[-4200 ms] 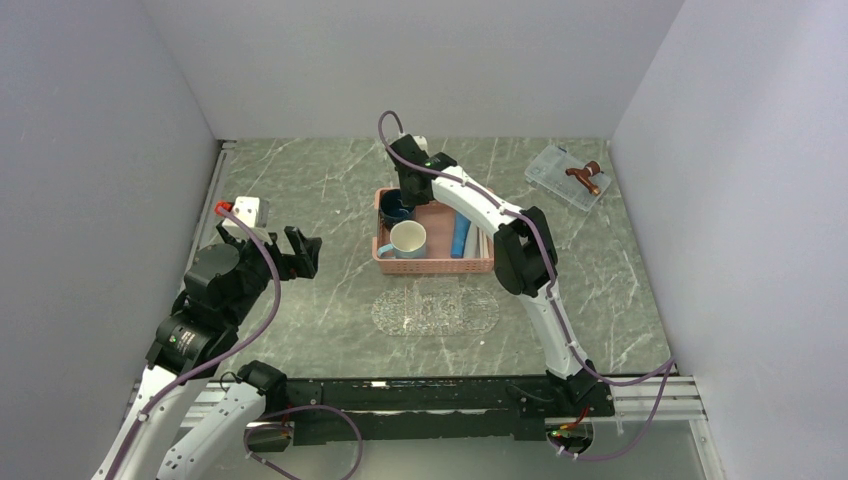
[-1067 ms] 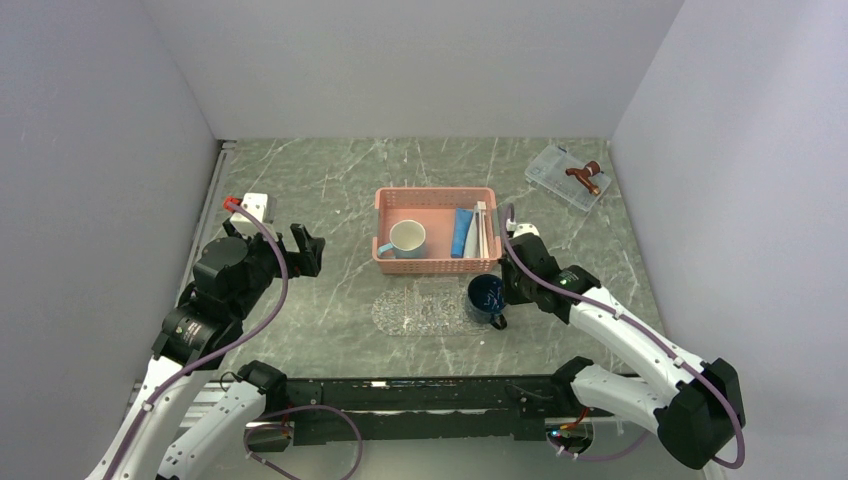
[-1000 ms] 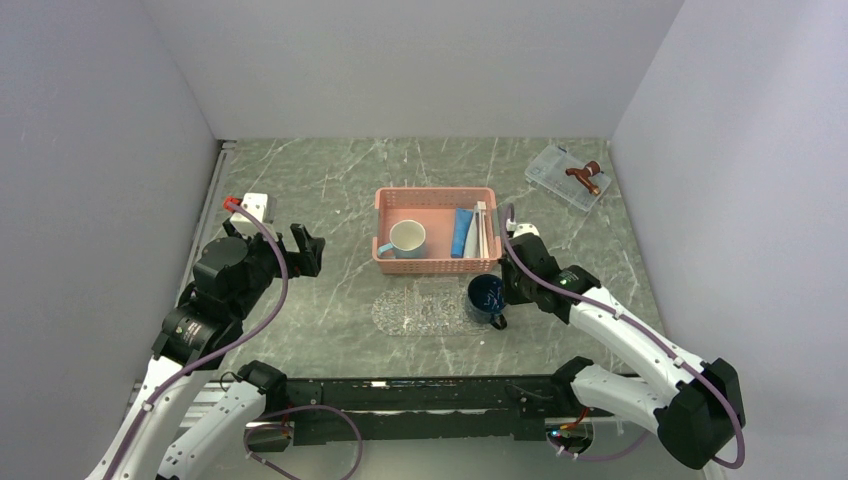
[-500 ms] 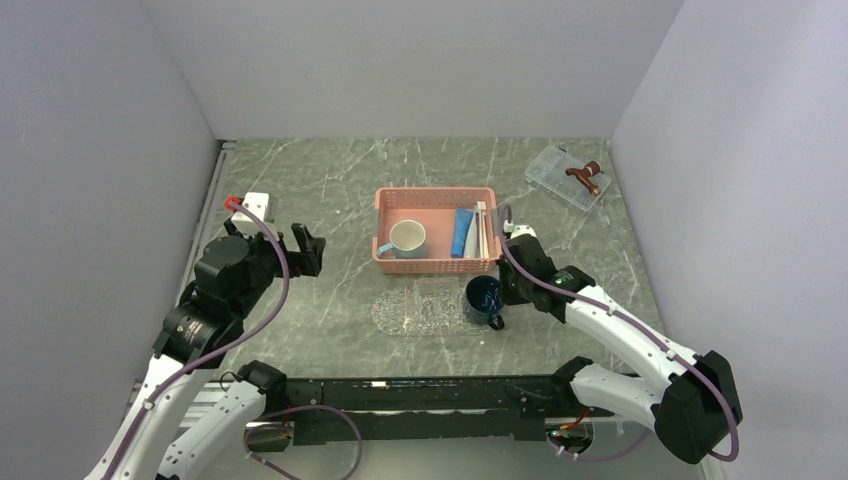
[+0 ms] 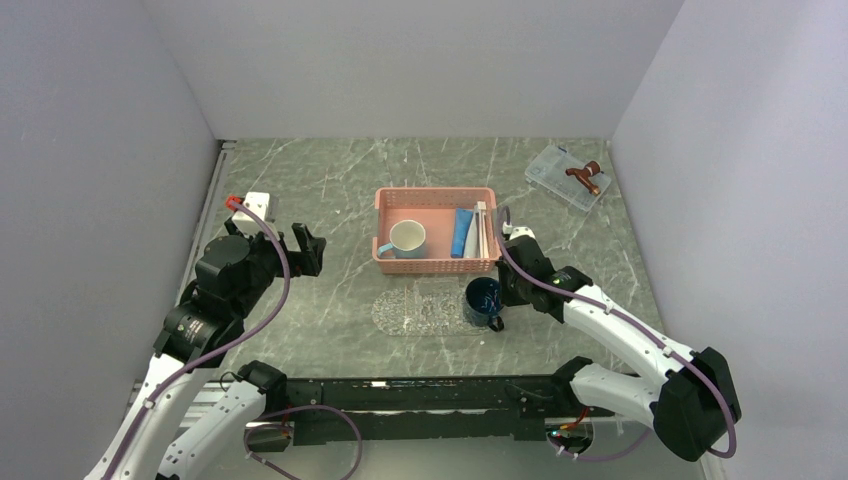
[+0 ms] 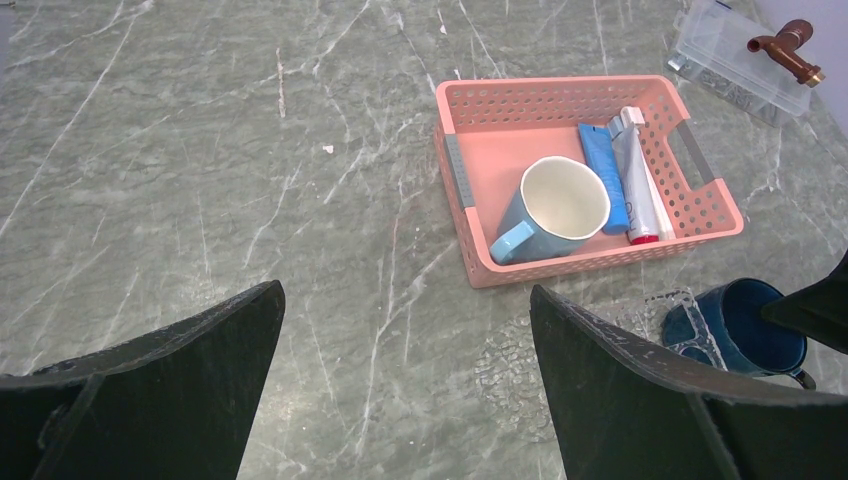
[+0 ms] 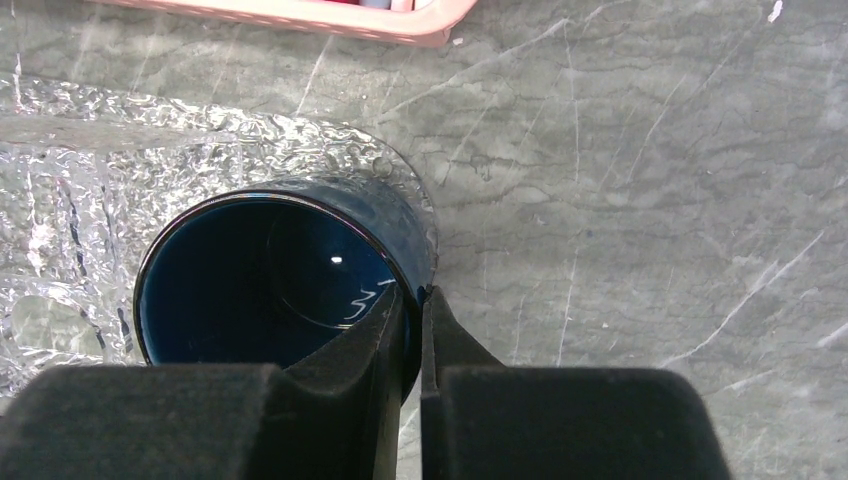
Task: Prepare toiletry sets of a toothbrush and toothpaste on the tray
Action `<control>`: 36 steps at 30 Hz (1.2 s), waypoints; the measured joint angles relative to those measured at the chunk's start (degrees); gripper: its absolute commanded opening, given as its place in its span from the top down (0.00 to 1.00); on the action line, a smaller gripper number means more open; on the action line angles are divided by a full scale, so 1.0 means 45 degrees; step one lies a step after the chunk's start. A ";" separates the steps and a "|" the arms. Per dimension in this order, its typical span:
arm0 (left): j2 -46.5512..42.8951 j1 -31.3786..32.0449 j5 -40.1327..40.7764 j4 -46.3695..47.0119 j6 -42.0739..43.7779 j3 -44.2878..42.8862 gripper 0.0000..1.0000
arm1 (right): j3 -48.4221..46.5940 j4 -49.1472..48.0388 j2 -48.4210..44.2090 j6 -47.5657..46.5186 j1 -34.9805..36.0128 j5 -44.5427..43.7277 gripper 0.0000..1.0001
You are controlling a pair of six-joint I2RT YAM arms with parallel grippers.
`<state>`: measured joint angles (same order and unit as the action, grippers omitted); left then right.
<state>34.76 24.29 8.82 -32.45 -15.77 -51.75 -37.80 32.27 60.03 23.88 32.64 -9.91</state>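
Observation:
The clear textured tray (image 5: 425,312) lies in front of the pink basket (image 5: 435,192). A blue toothpaste tube (image 5: 461,232) and whitish toothbrushes (image 5: 484,232) lie in the basket's right part, and both show in the left wrist view as tube (image 6: 604,176) and brushes (image 6: 634,180). My right gripper (image 5: 500,292) is shut on the rim of a dark blue mug (image 7: 270,290), one finger inside it and one outside. The mug is upright over the tray's right end (image 7: 60,180). My left gripper (image 6: 405,290) is open and empty, well left of the basket.
A light blue mug (image 5: 407,239) stands upright in the basket's left part. A small clear box (image 5: 566,177) with a copper tap on it sits at the back right. Grey walls close in the marble table on three sides.
My right gripper has carried the dark blue mug out of the basket to the tray's right end. In the last second it edged slightly left. The left arm barely moved.

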 measured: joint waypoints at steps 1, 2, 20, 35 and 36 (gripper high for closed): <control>0.0000 0.0000 0.0000 0.0000 0.0000 0.0000 0.01 | 0.0000 -0.0005 0.0005 0.0005 0.0000 0.0000 0.82; 0.0000 0.0000 0.0000 0.0000 0.0000 0.0000 0.01 | 0.0000 -0.0005 0.0005 0.0044 0.0000 0.0010 0.78; -0.0010 0.0000 -0.0248 0.0005 -0.0019 0.0000 0.01 | -0.0991 0.0223 -0.0549 0.0272 0.0000 -0.0068 0.44; 0.2463 0.0000 -0.2924 -0.0126 0.0282 -0.0908 0.04 | -0.2948 0.1515 -0.1438 0.0019 0.0000 -0.0316 0.41; 0.2778 0.0000 -0.3288 -0.0204 0.0350 -0.1151 0.05 | -0.2948 0.1588 -0.1530 0.0005 0.0000 -0.0311 0.41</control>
<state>47.27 24.29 -5.98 -33.36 -14.20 -56.93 -51.07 39.42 53.15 23.90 32.64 -11.31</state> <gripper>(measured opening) 0.977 0.583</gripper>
